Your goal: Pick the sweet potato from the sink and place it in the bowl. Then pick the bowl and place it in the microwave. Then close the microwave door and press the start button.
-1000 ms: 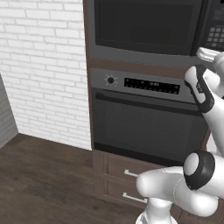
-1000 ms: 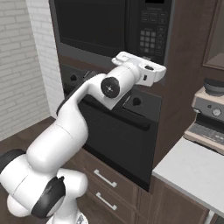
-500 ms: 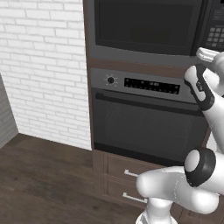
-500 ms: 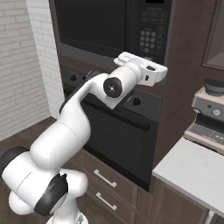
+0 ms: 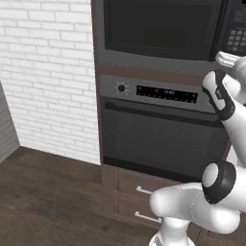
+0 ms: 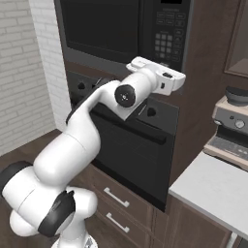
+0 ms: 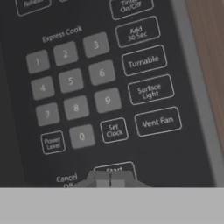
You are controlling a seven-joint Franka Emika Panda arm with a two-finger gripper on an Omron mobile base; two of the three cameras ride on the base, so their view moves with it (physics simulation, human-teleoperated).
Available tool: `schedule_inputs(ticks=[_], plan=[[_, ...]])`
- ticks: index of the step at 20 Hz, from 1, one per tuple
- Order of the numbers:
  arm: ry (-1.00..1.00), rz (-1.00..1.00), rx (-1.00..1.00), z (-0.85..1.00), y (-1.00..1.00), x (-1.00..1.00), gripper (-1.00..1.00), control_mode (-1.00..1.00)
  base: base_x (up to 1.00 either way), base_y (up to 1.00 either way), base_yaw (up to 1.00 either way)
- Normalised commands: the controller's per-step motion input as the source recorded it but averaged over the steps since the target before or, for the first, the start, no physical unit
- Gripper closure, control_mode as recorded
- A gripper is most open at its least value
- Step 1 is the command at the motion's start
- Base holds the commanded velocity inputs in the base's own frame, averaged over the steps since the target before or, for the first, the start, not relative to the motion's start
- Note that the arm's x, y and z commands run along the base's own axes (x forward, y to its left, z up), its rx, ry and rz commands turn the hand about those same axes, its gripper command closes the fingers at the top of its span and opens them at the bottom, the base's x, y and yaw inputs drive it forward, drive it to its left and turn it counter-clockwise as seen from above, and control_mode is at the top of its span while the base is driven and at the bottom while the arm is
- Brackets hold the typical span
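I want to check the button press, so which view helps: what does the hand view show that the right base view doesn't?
Hand view alone: readable keypad labels, with the shut gripper at the Start button. Right base view alone: the closed microwave door, the oven below, an espresso machine on the counter. Both: the microwave keypad.

Microwave (image 5: pixel 158 29): dark built-in box, set directly above the knobbed oven (image 5: pixel 161 134). Microwave door (image 6: pixel 99 26) shut, wide dark panel w/ big dark glass window, flush w/ front. Keypad panel (image 7: pixel 100 87) on microwave's right side: grey number keys, Start button (image 7: pixel 114 169) at bottom.
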Motion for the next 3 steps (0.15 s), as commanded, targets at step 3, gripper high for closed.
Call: schedule_inputs(ticks=[3], plan=[[0.0,0.08,0.01,-0.23,-0.16,0.78,1.0,-1.0,0.0,0.0,0.0]])
